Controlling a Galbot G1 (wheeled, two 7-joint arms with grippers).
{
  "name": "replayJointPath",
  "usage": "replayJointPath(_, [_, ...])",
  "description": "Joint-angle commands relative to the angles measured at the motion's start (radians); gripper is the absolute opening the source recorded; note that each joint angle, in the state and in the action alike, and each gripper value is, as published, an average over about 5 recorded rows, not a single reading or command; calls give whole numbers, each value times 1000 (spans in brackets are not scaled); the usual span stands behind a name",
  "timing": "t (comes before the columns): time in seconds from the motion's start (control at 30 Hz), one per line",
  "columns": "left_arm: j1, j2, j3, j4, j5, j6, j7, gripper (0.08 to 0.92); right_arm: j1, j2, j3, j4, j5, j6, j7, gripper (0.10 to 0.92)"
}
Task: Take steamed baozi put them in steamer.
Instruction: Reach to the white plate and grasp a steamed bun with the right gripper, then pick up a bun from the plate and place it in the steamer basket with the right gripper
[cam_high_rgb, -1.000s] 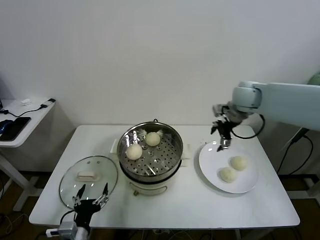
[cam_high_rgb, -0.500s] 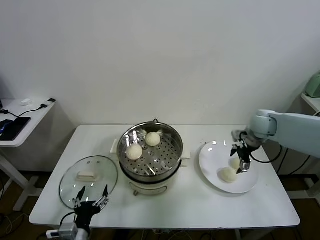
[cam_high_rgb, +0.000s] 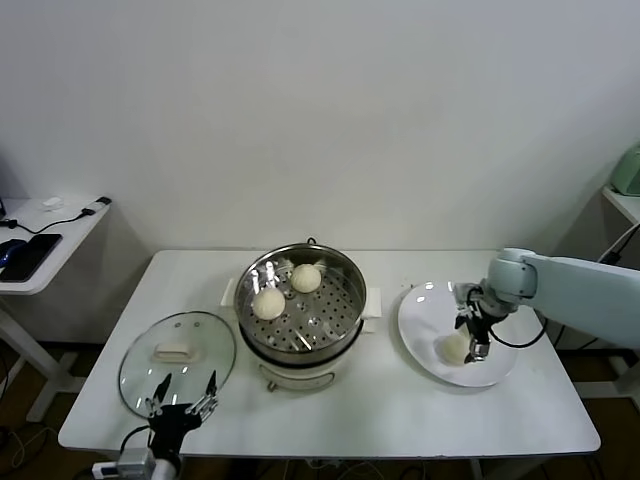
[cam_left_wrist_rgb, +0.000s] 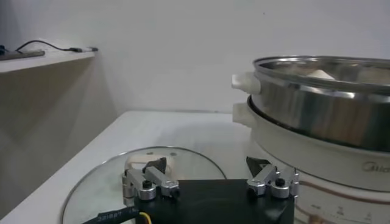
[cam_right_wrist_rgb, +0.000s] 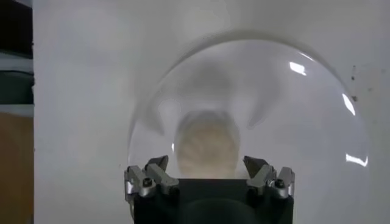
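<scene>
one baozi (cam_right_wrist_rgb: 206, 143) between open right gripper (cam_right_wrist_rgb: 206, 172) fingers, on plate (cam_right_wrist_rgb: 317, 122)

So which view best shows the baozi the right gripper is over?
The right wrist view: the baozi sits whole between the open right gripper fingers. The head view has it partly hidden; the left wrist view misses it.

Two pale round baozi (cam_high_rgb: 268, 304) (cam_high_rgb: 305, 278) sit on the perforated tray of the shiny steel steamer (cam_high_rgb: 300, 312) at about nine and twelve o'clock, while a cream handle sits at the steamer's three o'clock.
</scene>
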Motion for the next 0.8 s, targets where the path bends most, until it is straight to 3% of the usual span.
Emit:
replayJointPath(0.03, [-4,3,2,1,1,0,3,823,-73,13,65,-37,-31,-10,23,820])
replayJointPath(0.8, [-4,4,3,-11,-2,2,21,823,-2,35,16,-26,-32,-4,-34,649])
